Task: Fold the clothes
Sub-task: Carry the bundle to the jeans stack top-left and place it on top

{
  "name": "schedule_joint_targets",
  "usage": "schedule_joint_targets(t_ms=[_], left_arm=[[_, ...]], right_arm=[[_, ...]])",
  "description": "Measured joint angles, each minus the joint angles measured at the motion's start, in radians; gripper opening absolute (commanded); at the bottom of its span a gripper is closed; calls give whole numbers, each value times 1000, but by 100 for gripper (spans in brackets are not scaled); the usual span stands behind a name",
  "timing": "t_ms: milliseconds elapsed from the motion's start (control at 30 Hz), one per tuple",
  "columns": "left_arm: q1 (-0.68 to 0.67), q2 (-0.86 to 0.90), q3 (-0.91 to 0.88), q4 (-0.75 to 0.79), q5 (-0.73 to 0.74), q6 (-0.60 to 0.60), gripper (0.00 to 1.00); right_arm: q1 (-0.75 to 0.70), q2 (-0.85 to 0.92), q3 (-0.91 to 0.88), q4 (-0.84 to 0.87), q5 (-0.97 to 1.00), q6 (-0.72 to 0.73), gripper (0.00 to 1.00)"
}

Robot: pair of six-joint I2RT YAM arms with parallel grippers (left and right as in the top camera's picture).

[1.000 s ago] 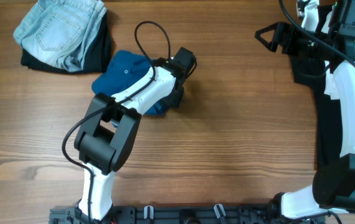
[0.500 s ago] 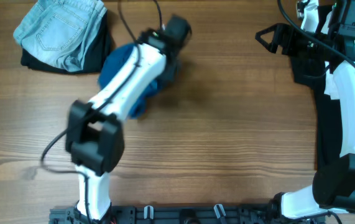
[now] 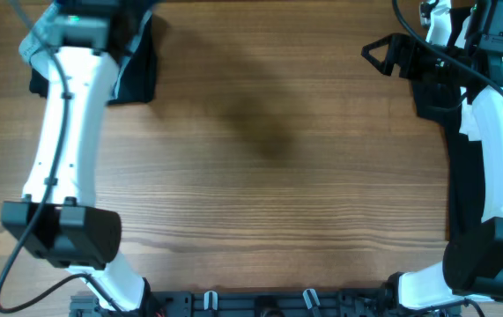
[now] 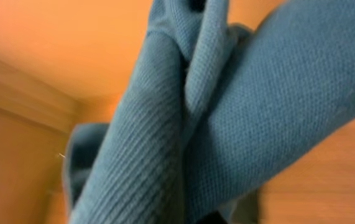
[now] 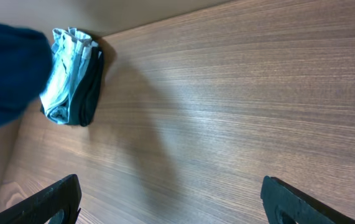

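**Blue shirt up off the table in the left pinch**

Deep-blue knit shirt (image 4: 276, 93) fills the left wrist view, bunched right up into the left gripper (image 4: 194, 4). The cloth gathers to a tight pinch at the bottom edge and hangs away below the fingers in thick ribbed folds. Clamped on the shirt, then, though the cloth covers nearly all of the fingers themselves. From overhead, the white left arm (image 3: 62, 132) reaches to the far corner, over the pile lying there.

Over to the right gripper (image 5: 174, 208): its black fingertips (image 5: 56, 199) sit wide apart, with the brown wooden table (image 5: 239, 112) stretching ahead of them. Well beyond those fingers, off to their left, a pale-blue folded denim piece (image 5: 65, 68) lies on a black cloth (image 5: 91, 87), touching it. Further left again, the shirt shows as a blurred blue mass, up above the table and just beside the denim.
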Motion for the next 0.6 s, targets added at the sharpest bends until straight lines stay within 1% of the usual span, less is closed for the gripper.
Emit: schedule_joint_targets(t_ms=[167, 233, 333, 467, 600], left_arm=[[166, 19, 1, 284, -5, 143, 4], [222, 60, 2, 404, -6, 177, 4], [290, 152, 2, 536, -5, 199, 4], [358, 289, 2, 639, -5, 209, 4], [385, 383, 0, 651, -5, 211, 4]], right_arm=[[0, 0, 0, -3, 1, 0, 93], [0, 0, 0, -10, 2, 0, 93], [0, 0, 0, -27, 13, 0, 93], [0, 0, -1, -53, 44, -1, 93], [0, 0, -1, -55, 57, 0, 93]])
